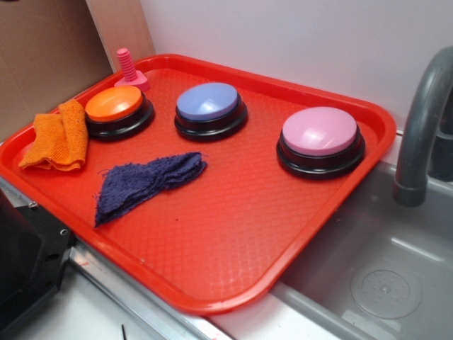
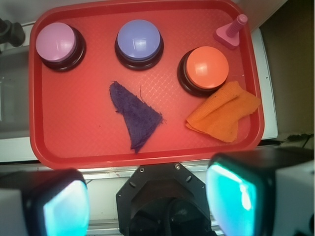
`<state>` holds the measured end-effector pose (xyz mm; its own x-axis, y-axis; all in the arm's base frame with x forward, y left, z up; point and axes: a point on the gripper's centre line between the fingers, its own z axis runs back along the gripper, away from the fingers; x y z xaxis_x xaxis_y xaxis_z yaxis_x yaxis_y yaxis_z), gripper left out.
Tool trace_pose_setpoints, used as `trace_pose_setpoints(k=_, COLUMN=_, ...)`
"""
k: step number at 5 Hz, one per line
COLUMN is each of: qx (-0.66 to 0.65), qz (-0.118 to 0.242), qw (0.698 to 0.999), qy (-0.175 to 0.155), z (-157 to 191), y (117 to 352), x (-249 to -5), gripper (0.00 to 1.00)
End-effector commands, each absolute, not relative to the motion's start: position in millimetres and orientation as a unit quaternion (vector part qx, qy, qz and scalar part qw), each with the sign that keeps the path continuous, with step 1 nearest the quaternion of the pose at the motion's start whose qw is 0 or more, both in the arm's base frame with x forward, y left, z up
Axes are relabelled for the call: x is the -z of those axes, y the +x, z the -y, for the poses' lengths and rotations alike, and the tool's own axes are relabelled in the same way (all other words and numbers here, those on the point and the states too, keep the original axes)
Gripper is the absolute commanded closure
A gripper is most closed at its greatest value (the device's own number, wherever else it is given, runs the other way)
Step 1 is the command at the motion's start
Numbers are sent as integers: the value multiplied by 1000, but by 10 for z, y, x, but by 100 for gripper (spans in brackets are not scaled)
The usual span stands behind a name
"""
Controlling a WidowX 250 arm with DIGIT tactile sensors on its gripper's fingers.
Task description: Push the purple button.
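Nothing pressed yet. Round periwinkle glossy domed purple button on black base sits untouched mid-back on red plastic tray, between pink and orange domes. Gripper released, fingers spread, well short of tray; whole approach and press left.

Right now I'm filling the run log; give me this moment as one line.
stage: before contact | gripper: open, off the red tray | purple button: untouched, between pink button and orange button
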<state>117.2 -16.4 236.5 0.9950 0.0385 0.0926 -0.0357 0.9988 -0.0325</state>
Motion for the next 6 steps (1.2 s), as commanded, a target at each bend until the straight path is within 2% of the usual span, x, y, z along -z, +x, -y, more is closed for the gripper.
trace_pose_setpoints(k=1, qx=-19, qz=47, qw=999, qy=-15, z=164, y=1172, x=-2365, gripper=0)
trace_pose_setpoints(k=2, qx=-18, qz=58, qw=998, qy=-11, z=18, y=1641, x=-2231, gripper=0)
trace_pose_setpoints(k=3, qx=-17, qz=63, qw=998, qy=-16, z=-23, y=1963, x=-2058, gripper=0)
trace_pose_setpoints(k=4, qx=6, qz=88, qw=996, qy=-10, z=-95, y=2223, x=-1760, gripper=0)
trace_pose_setpoints(k=5, qx=50, qz=96, qw=994, qy=13, z=-101, y=2453, x=-1467, gripper=0)
trace_pose_setpoints(k=6, qx=60, qz=83, qw=995, qy=15, z=-111, y=2656, x=-1197, gripper=0)
